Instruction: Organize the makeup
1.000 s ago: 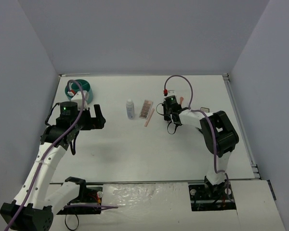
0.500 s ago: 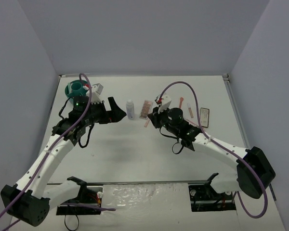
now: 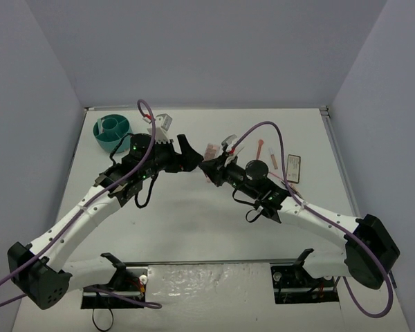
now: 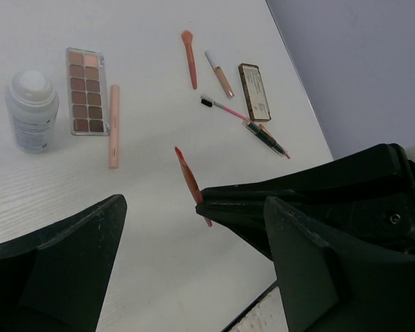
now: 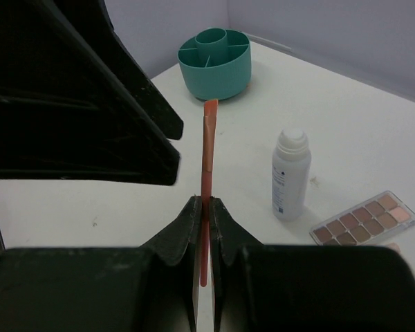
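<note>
Right hand [image 5: 202, 206] is pinching a pink stick [image 5: 207, 145], holding it above the table [image 4: 145, 41] just before the left hand [image 4: 192, 228], which is gaping wide; bottle [image 4: 32, 111] and palette [image 4: 87, 90] are sitting nearby.

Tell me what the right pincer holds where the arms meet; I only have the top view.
Observer: The right wrist view shows the right pincer shut on a thin coral stick.
Operator: And the left pincer?
Observer: Open, facing that stick without touching it.
Operator: Anything hidden beneath them?
Observer: A white bottle, upright beside the eyeshadow palette.
</note>
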Motion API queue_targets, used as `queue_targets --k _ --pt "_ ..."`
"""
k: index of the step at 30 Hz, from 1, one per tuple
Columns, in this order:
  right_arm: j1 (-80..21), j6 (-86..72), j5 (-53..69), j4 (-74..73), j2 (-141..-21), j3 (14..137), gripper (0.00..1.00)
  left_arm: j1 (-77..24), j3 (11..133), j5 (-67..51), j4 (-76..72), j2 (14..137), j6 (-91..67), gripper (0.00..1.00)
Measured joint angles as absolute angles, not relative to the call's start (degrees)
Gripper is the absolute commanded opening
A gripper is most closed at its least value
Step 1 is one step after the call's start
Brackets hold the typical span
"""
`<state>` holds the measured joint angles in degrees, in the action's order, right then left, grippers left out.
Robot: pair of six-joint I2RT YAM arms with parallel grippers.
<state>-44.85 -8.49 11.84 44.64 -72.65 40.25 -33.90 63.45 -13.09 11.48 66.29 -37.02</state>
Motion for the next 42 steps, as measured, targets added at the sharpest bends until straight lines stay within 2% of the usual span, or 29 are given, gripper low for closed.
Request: queue_targets --k 5,7,10,12,14,17,22,25,28,33,42 --pt "-45.2 -9.0 12.5 46.4 -71.6 39.7 0.00 -36.0 63.6 -9.6 9.8 69.3 -38.1 0.50" --pt "-45.2 -9.1 12.5 46.7 -71.2 39.6 0.00 -36.5 63.6 -8.5 9.4 70.2 -38.4 0.39" --pt "-45.2 -9.2 12.5 47.0 -70.9 39.2 0.01 -37.1 63.6 -7.4 8.6 71.0 -39.1 0.17" --pt "-45.2 -9.3 12.6 47.0 -70.9 39.1 0.05 -37.5 63.6 -7.2 7.9 71.2 -39.4 0.07" --pt "-45.2 -9.4 12.7 47.1 -70.9 38.9 0.12 -38.0 63.7 -7.2 7.2 71.3 -39.7 0.01" --pt "-45.2 -9.7 12.7 47.5 -70.9 38.8 0.33 -38.3 63.8 -7.3 6.8 71.3 -39.8 0.00" --pt "-45.2 -10.0 12.4 48.2 -70.9 38.7 0.81 -38.2 63.8 -6.2 6.6 71.4 -39.6 0.00" --pt "-45.2 -9.6 11.3 47.9 -70.9 38.7 0.96 -38.2 64.1 -4.6 7.7 71.4 -38.6 0.00" --pt "-45.1 -8.8 9.3 46.0 -70.9 38.7 1.00 -37.9 64.9 -0.7 10.2 71.4 -36.2 0.00" --pt "-44.8 -7.4 4.2 39.7 -70.3 38.7 1.00 -33.6 67.6 6.4 14.6 71.3 -30.7 0.00" --pt "-41.7 -7.5 -3.0 33.1 -68.0 37.1 1.00 -9.8 69.2 15.3 11.7 74.3 -25.2 0.00"
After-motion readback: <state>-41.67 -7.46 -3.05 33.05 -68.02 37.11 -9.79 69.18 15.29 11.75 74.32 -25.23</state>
